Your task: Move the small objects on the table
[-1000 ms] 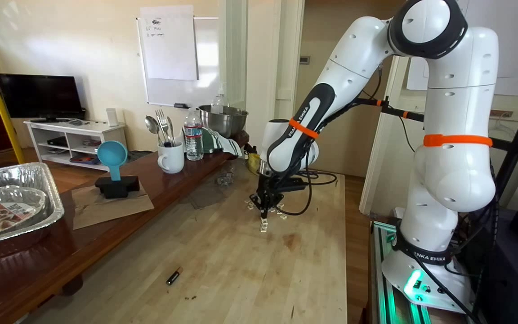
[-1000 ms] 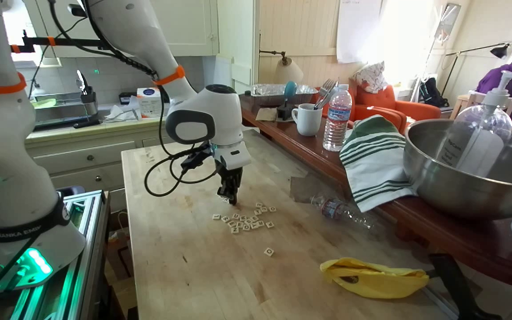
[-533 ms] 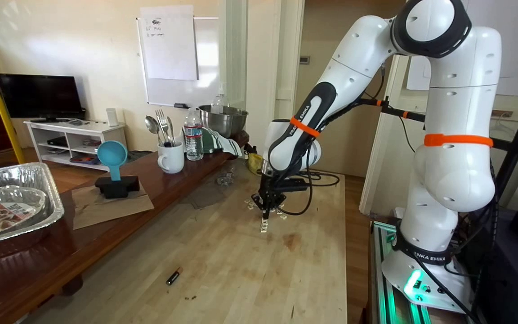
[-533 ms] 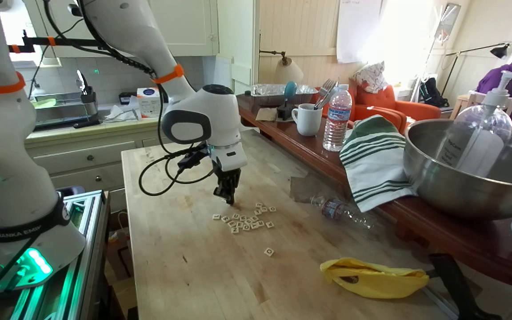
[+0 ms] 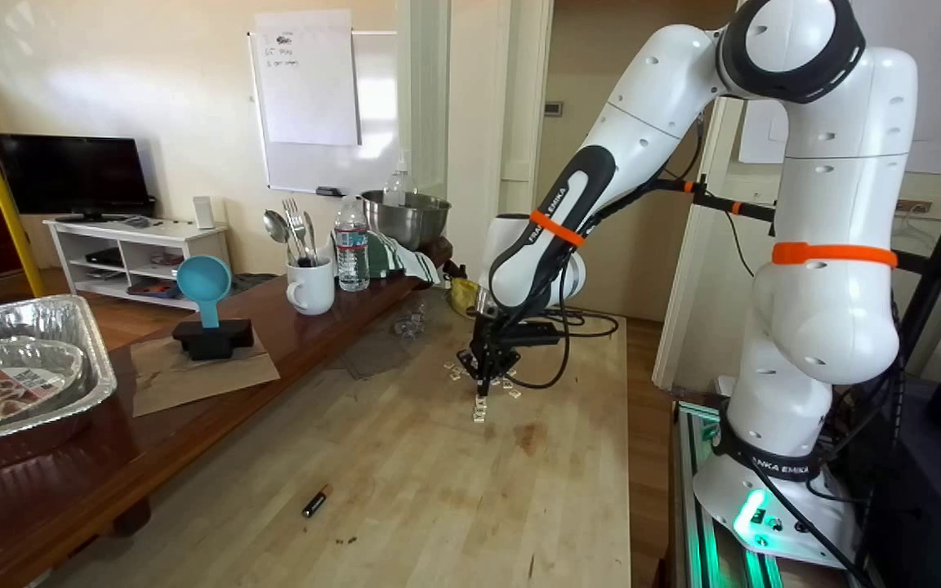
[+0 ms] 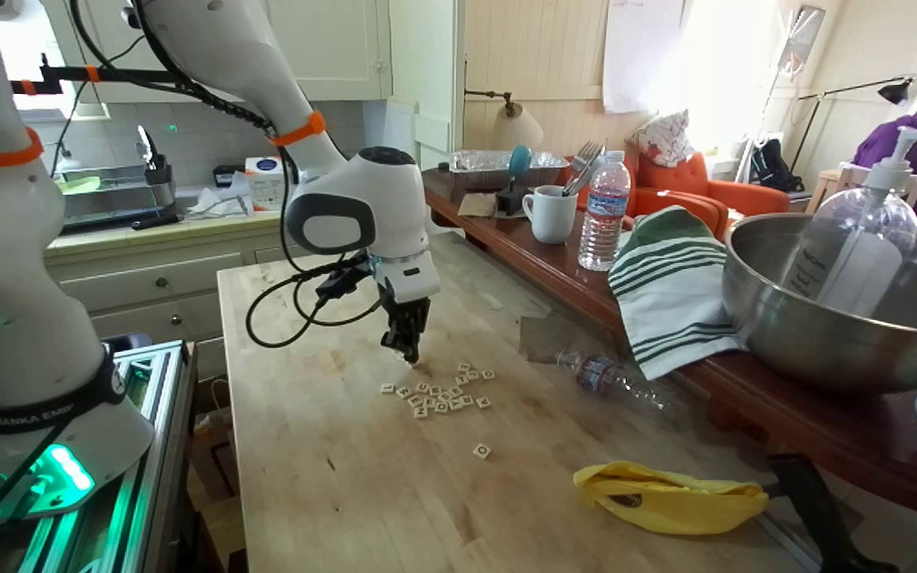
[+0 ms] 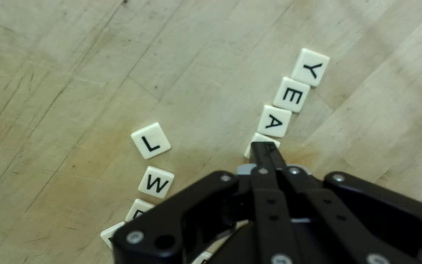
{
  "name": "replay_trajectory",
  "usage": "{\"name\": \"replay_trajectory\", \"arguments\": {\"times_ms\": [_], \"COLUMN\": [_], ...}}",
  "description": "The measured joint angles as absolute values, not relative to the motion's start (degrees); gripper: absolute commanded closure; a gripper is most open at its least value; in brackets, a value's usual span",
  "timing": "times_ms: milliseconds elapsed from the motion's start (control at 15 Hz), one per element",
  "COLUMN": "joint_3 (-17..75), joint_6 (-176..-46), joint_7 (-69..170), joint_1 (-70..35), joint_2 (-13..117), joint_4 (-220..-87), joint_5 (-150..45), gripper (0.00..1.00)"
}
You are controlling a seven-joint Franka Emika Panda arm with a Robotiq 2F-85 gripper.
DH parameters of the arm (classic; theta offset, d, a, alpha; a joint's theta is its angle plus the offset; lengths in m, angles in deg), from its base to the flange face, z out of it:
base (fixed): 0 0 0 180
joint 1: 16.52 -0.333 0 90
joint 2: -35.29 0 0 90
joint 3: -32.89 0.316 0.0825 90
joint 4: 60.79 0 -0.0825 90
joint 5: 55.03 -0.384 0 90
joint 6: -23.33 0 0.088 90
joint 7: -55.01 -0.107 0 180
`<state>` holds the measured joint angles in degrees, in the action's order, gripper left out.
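Pale letter tiles (image 6: 441,407) are scattered across the middle of the bench (image 6: 347,501), with bare wood left toward its robot-side edge. The jaws are pressed together over a partly hidden tile (image 7: 259,138) in a short row; contact cannot be told. The opposite long edge is bordered by a raised dark-red plank (image 5: 127,449).

In an exterior view, a cream wall (image 5: 193,102) closes off the far left. A black television (image 5: 70,175) stands on a low white cabinet (image 5: 141,253) in front of this wall; a whiteboard (image 5: 327,169) is positioned farther right. The floor (image 5: 644,392) is brown wood. In an exterior view, white upper cabinets (image 6: 339,52) and drawers (image 6: 204,276) line the far left. Orange seating (image 6: 745,191) occupies the far right, where strong light (image 6: 725,64) washes out detail.
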<state>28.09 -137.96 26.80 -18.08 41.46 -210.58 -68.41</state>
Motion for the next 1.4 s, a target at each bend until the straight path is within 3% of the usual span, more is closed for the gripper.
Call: {"name": "replay_trajectory", "arguments": {"times_ms": [267, 333, 400, 600, 1133, 1400], "joint_3": [28.43, 28.49, 28.55, 28.90, 29.42, 30.64], "joint_6": [-137.96, -137.96, -137.96, -137.96, -137.96, -137.96], "joint_7": [26.80, 26.80, 26.81, 27.76, 29.43, 33.72], "joint_1": [-18.08, -18.08, -18.08, -18.11, -18.31, -18.31], "joint_2": [40.42, 40.19, 39.97, 39.29, 36.86, 35.51], "joint_4": [-211.17, -211.26, -211.34, -211.61, -212.69, -212.71], "joint_5": [-68.30, -68.16, -67.95, -65.66, -43.50, -40.56], "gripper": [1.00, 0.95, 0.73, 0.63, 0.03, 0.00]}}
